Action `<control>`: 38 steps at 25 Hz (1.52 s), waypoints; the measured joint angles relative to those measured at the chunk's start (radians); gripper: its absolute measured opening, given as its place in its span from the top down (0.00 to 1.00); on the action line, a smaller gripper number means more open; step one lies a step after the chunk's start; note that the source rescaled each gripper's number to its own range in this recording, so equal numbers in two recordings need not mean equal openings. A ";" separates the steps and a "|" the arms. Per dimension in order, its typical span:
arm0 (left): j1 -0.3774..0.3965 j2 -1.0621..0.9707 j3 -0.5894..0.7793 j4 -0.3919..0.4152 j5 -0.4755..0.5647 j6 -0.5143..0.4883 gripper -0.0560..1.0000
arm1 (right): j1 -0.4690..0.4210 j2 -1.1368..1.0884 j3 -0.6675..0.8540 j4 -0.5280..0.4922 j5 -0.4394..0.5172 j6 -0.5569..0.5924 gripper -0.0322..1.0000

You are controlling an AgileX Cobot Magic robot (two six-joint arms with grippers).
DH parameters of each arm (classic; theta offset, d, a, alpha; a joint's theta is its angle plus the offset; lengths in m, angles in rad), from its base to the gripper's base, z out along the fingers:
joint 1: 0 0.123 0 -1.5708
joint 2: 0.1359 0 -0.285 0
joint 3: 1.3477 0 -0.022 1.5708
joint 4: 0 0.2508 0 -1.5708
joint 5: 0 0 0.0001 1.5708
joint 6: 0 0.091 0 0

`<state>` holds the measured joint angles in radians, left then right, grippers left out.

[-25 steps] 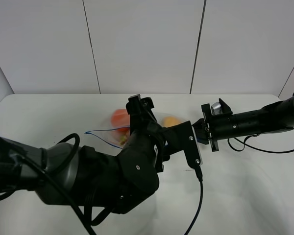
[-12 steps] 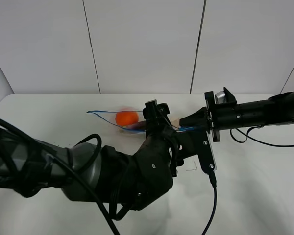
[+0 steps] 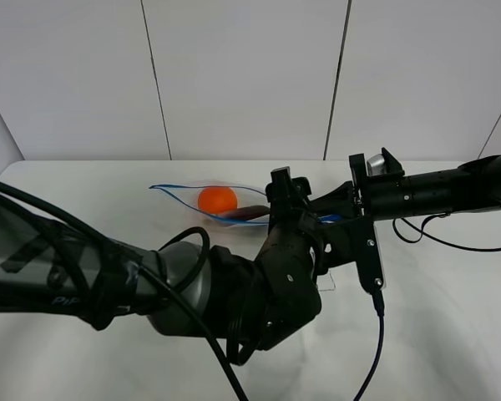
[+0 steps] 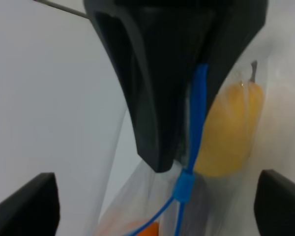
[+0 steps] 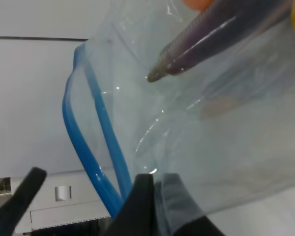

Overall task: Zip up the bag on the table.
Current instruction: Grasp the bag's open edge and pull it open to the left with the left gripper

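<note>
The bag (image 3: pixel 184 196) lies toward the far side of the table (image 3: pixel 83 200), about mid-width. It's clear plastic w/ a blue strip (image 3: pixel 177 186) along its mouth. The two blue lips bow apart, so the mouth gapes on the left part. An orange (image 3: pixel 217 200) shows through the film, and a purple eggplant (image 3: pixel 249 214) lies just right of it, nearer to me. In the left wrist view a yellow pear (image 4: pixel 231 128) shows in the bag as well, close beside the strip.

The R gripper (image 3: pixel 330 200) reaches in from the right. Its jaws are together, pinching the bag at the right end of the strip; the blue line runs straight up into the black jaw.

The L gripper (image 4: pixel 157 189) is at the same end of the bag, its big dark arm (image 3: pixel 192 292) crossing the near-left of the table. Its fingers (image 4: pixel 39 201) stand wide apart, one on each side of the strip, touching nothing I can see. A small blue slider (image 4: pixel 184 184) sits on the strip just clear of the R gripper's jaw, btwn those spread fingers. Left of the slider the lips split.
</note>
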<state>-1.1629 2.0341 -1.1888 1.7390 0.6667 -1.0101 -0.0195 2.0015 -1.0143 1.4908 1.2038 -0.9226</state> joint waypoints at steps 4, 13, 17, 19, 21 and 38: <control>0.000 0.007 -0.003 0.000 -0.005 0.006 0.16 | 0.000 0.000 0.000 -0.002 0.000 0.000 0.97; 0.000 0.009 -0.003 0.000 -0.007 0.009 0.42 | 0.000 0.000 0.000 -0.003 0.000 0.000 0.97; 0.000 0.009 -0.003 0.000 -0.007 0.024 0.56 | 0.000 0.000 0.000 -0.004 0.000 0.000 0.97; 0.000 0.009 -0.003 0.000 -0.014 0.033 0.60 | 0.000 0.000 0.000 -0.007 0.000 0.000 0.97; 0.000 0.009 -0.003 0.000 -0.027 0.046 0.64 | 0.000 0.000 0.000 -0.011 0.000 0.000 0.97; 0.000 0.009 -0.003 0.000 -0.059 0.066 0.91 | 0.000 0.000 0.000 -0.021 0.000 0.000 0.97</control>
<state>-1.1629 2.0431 -1.1915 1.7390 0.6077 -0.9442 -0.0195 2.0015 -1.0143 1.4696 1.2038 -0.9226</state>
